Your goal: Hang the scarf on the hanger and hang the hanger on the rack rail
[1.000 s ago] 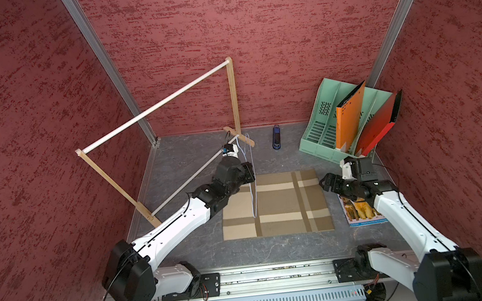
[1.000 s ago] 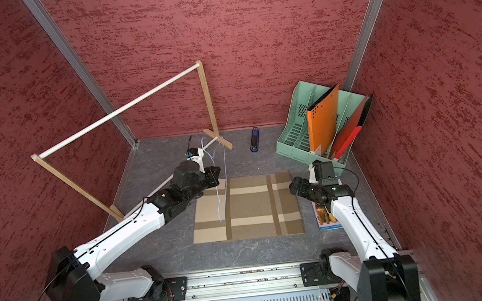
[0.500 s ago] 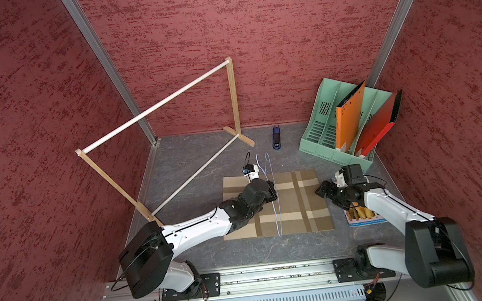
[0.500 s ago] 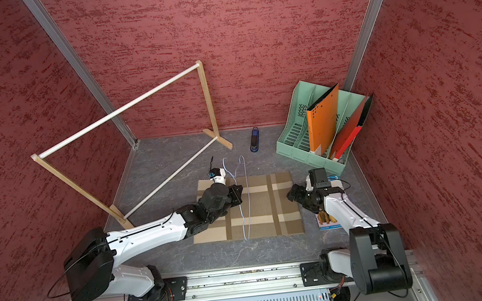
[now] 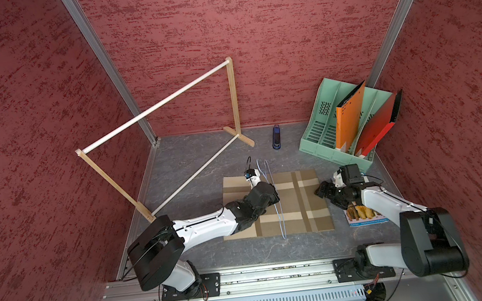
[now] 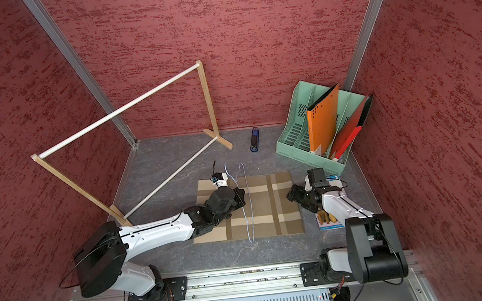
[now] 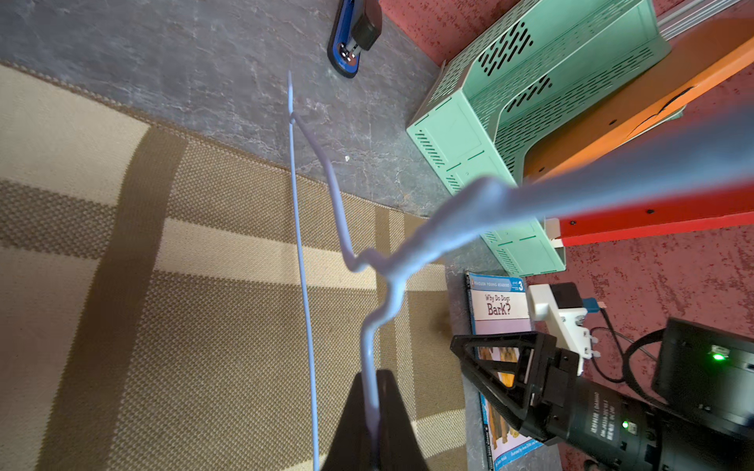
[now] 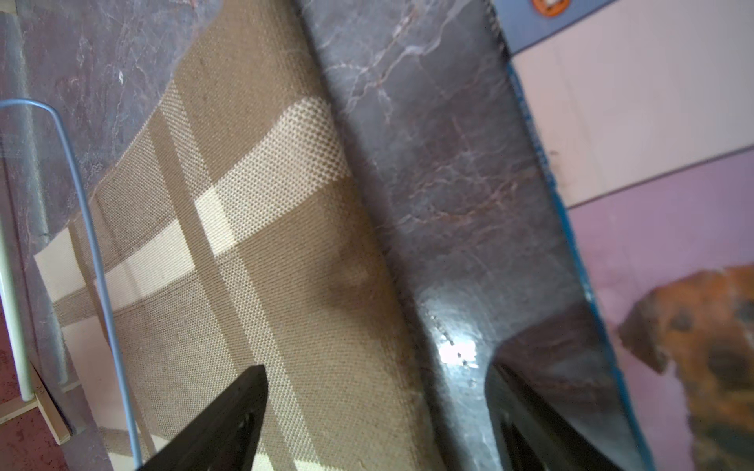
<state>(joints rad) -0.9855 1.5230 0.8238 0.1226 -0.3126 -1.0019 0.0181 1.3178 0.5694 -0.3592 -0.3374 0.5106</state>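
Note:
The scarf [image 5: 302, 209] [image 6: 274, 212], tan with cream plaid stripes, lies flat on the table. My left gripper [image 5: 275, 196] [image 6: 243, 199] [image 7: 373, 387] is shut on the thin light-blue wire hanger [image 5: 278, 212] [image 6: 248, 215] [image 7: 304, 261]. It holds the hanger upright over the scarf's middle, hook end toward the back wall. My right gripper [image 5: 320, 192] [image 6: 291, 196] [image 8: 375, 371] is open and low at the scarf's right edge [image 8: 265, 244]. One finger is over the cloth and one over the bare table. Nothing is between them.
A wooden rack [image 5: 232, 96] with white rods stands at the back left. A green file holder [image 5: 321, 136] with orange and red folders sits at the back right. A blue stapler [image 5: 276, 137] lies near the back wall. The dog book [image 5: 361, 214] [image 8: 653, 204] lies right of the scarf.
My left arm carried the hanger from near the rack's foot forward and down over the scarf's middle. The right gripper dropped to the scarf's right edge and its jaws narrowed a little.

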